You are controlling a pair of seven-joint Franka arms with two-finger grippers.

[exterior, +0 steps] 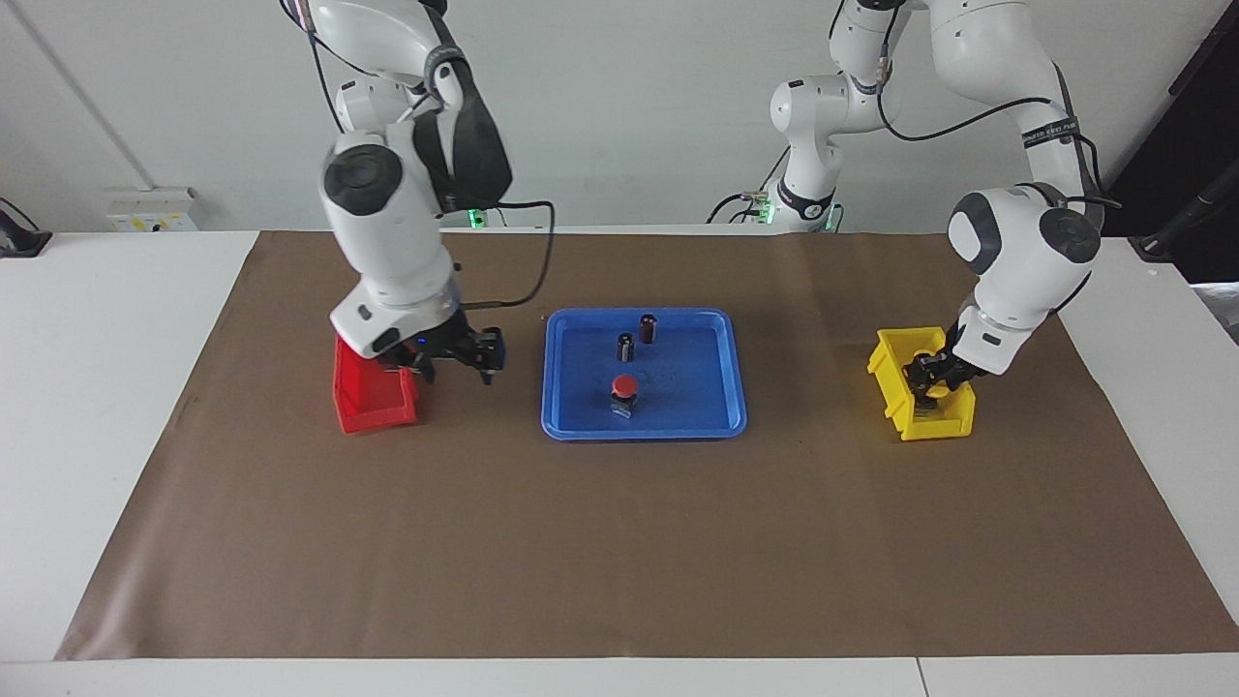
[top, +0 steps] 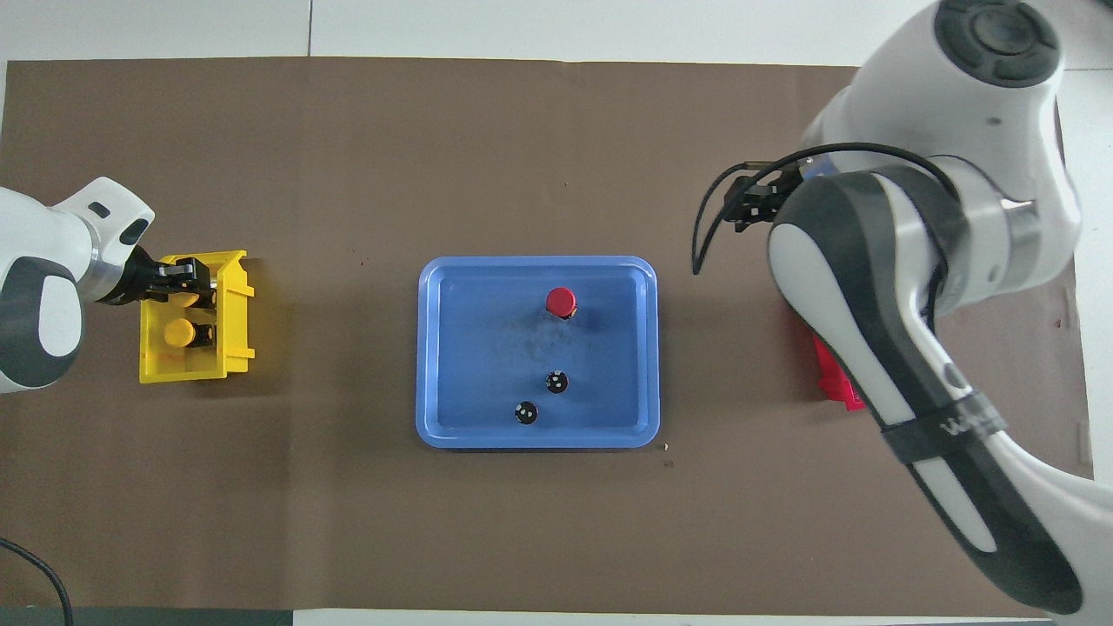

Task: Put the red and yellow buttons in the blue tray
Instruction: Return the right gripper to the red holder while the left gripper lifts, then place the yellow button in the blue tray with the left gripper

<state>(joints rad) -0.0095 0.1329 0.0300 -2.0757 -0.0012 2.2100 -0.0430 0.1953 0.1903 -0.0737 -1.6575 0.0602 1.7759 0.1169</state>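
Note:
The blue tray (exterior: 697, 392) (top: 478, 348) lies at mid-table. One red button (exterior: 624, 389) (top: 561, 302) stands in it, toward the side farther from the robots. A second red button does not show. My right gripper (exterior: 460, 366) (top: 755, 207) is open and empty, raised beside the red bin (exterior: 373, 397) on the tray's side. My left gripper (exterior: 931, 378) (top: 187, 283) is down inside the yellow bin (exterior: 895, 373) (top: 235, 339), at a yellow button (top: 181, 301) that it partly covers. A second yellow button (top: 178, 332) stands free in the same bin.
Two dark cylinders without coloured caps (exterior: 626, 347) (exterior: 648, 328) stand in the tray's half nearer to the robots; the overhead view shows them too (top: 556, 382) (top: 525, 413). The right arm hides most of the red bin (top: 835, 387) from above. Brown paper (exterior: 619, 542) covers the table.

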